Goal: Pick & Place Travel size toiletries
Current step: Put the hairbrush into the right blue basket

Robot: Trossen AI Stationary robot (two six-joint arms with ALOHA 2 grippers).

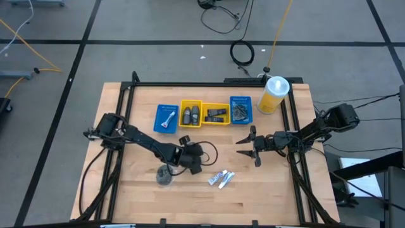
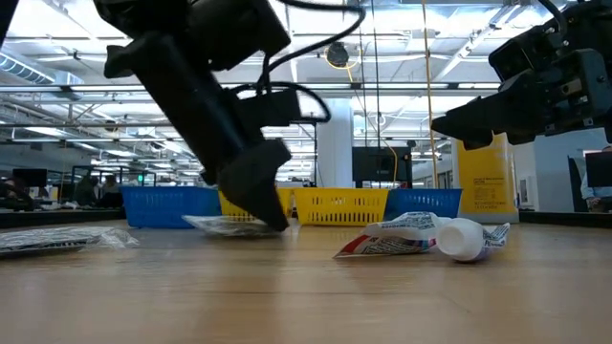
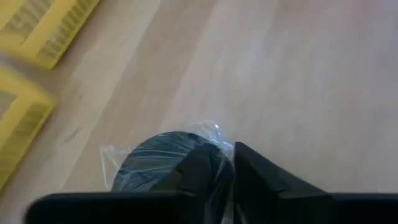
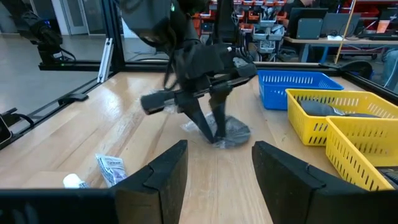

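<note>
The left gripper [image 1: 196,153] is reaching down toward the worktop's middle, its fingers pinching the clear wrap of a grey disc [image 1: 164,175] that is lying flat on the wood; taking the crinkled edge probably gives purchase that the low disc itself would not. Two white-silver tubes [image 1: 221,179] are lying just beside it, toward the front middle. The right gripper [image 1: 248,144] is waiting with its fingers spread, hanging above the wood between the tubes and the trays [image 1: 204,113] along the back edge.

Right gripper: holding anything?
No. In the right wrist view, the right gripper's fingers stand wide apart with only bare table between them, hovering clear of the tubes.
</note>
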